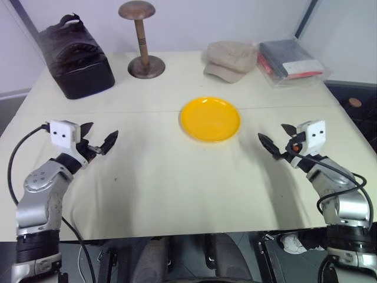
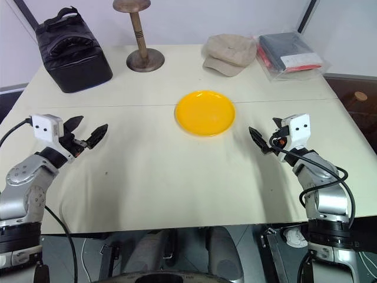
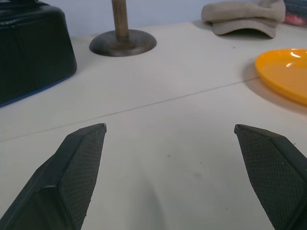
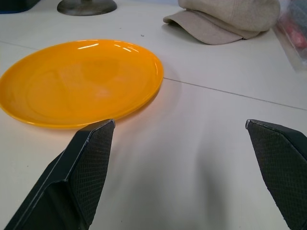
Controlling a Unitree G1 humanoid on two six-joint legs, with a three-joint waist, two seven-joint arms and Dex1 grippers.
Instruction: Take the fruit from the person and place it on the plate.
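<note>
Plate [image 1: 210, 119] bare mid-table, flanked by left gripper [image 1: 100, 140] and right gripper [image 1: 278, 141], both spread wide and empty, right one likely nearer.

Black bag [image 1: 76, 59], wooden stand [image 1: 141, 41], beige cap [image 1: 231, 60], packet [image 1: 291, 62] on table [image 1: 177, 188].

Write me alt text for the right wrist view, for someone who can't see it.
An empty yellow plate sits on a pale table, just beyond the right gripper, whose black jaws stand wide open with nothing between them. Farther back lie a beige cap and the round base of a wooden stand.
</note>
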